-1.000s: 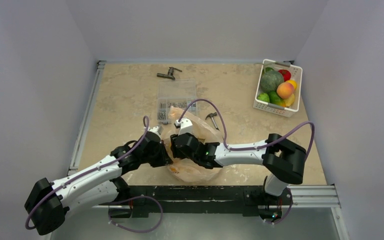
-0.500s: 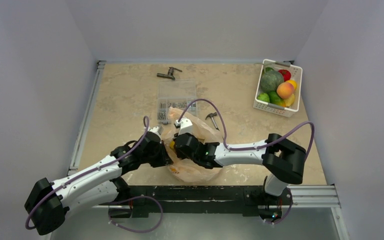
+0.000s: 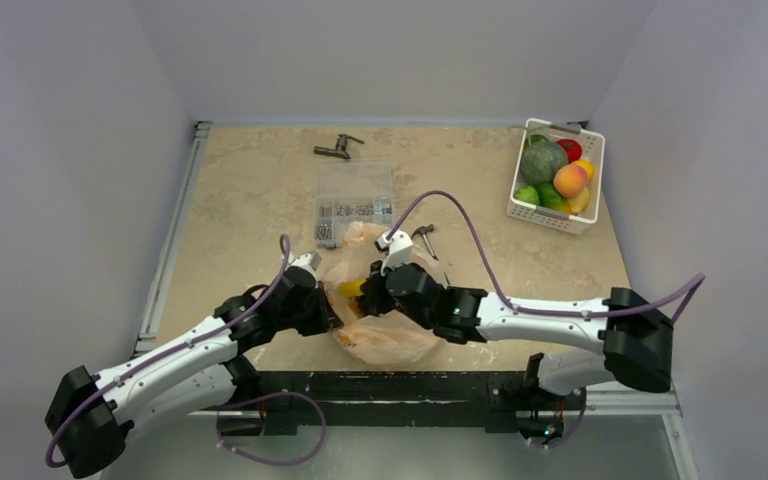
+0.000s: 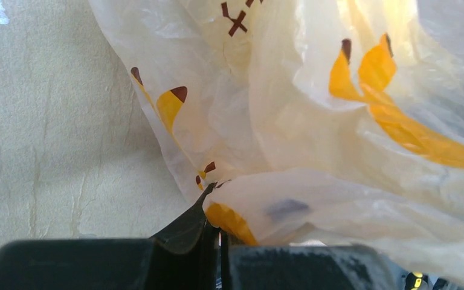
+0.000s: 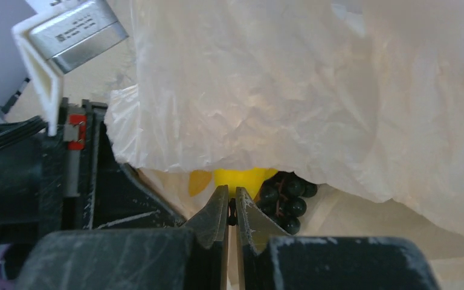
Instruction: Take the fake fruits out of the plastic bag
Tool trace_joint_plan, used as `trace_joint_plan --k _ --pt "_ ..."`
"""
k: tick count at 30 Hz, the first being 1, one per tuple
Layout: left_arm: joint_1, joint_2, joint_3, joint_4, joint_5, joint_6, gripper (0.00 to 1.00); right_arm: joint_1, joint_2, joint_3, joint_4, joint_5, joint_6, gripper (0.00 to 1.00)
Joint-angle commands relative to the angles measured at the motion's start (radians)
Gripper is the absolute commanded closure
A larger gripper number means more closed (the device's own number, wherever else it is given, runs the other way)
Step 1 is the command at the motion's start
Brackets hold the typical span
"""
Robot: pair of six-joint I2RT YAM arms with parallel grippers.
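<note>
The plastic bag (image 3: 392,338) lies crumpled near the table's front edge, between my two grippers. My left gripper (image 3: 332,318) is shut on the bag's rim; in the left wrist view the film (image 4: 314,121) is pinched between the jaws (image 4: 219,225). My right gripper (image 3: 371,291) reaches under the raised bag film (image 5: 278,90). Its jaws (image 5: 231,200) are shut on a thin dark stem. Right at its tips is a yellow fruit (image 5: 238,177), which also shows at the bag's mouth (image 3: 352,288). A dark grape cluster (image 5: 287,202) lies just right of it.
A white basket (image 3: 545,218) with several fruits and a big green vegetable stands at the back right. A clear parts box (image 3: 355,200) and a small hammer (image 3: 423,238) lie just behind the bag. A dark metal tool (image 3: 338,148) lies near the back wall.
My right gripper has shut and risen, its elbow swinging out. More of the yellow fruit shows at the bag's mouth. The left gripper keeps its hold on the rim.
</note>
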State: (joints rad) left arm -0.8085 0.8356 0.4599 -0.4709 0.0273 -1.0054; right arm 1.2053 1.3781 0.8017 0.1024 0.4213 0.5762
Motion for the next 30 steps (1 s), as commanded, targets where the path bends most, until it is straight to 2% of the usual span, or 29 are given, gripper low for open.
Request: trace_joint_plan --k 1,8,12,19,23,26,30 --pt "-0.004 -0.031 0.001 -0.020 -0.063 -0.017 1.00 0.005 -0.114 -0.045 0.023 -0.060 -0.041 1.00" --pt "-0.005 -0.068 -0.020 -0.045 -0.098 -0.038 1.00 0.005 -0.363 -0.094 -0.011 -0.191 -0.135 1.00" --pt "-0.005 -0.064 -0.034 -0.032 -0.105 -0.045 1.00 0.005 -0.494 -0.063 -0.061 -0.184 -0.163 1.00" --pt "-0.005 -0.031 -0.030 -0.011 -0.086 -0.034 1.00 0.004 -0.498 0.151 -0.297 0.182 -0.199 1.00" --pt "-0.004 -0.031 -0.022 -0.012 -0.070 -0.017 1.00 -0.017 -0.481 0.231 -0.354 0.379 -0.273 1.00" --pt "-0.005 -0.026 -0.013 -0.023 -0.071 -0.009 1.00 -0.107 -0.473 0.287 -0.375 0.415 -0.324 1.00" --pt "-0.004 -0.024 -0.012 -0.017 -0.058 0.002 1.00 -0.342 -0.442 0.355 -0.400 0.352 -0.344 1.00"
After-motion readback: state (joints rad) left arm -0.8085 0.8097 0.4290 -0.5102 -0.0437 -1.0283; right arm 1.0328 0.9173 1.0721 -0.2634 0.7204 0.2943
